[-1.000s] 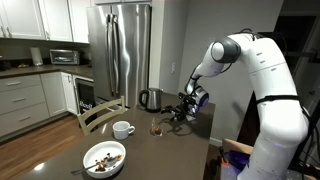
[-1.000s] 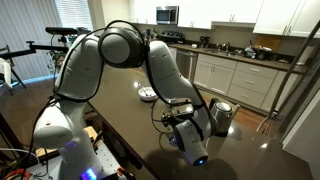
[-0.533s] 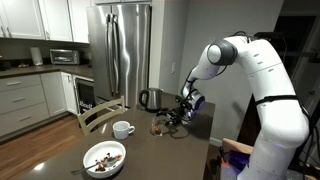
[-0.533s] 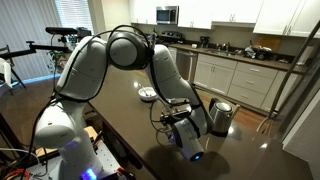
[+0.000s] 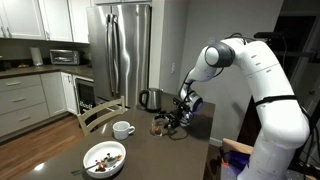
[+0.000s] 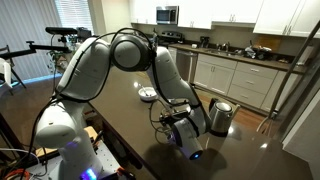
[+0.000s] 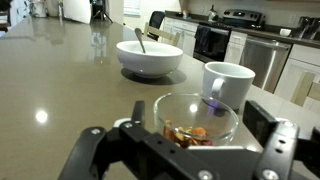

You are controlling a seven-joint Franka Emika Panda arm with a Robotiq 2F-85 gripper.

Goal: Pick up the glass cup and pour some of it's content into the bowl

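Ahead of the gripper's (image 7: 183, 142) spread jaws stands the glass cup (image 7: 197, 112), mug (image 7: 228, 85) behind.

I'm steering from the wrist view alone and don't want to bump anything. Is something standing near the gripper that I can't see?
Observer: Yes. In an exterior view, a steel kettle stands on the table close by the gripper, just beyond the glass cup.
Operator: I only see the bowl from the side. Is it empty?
Observer: No. From above, dark brown bits lie inside the bowl.
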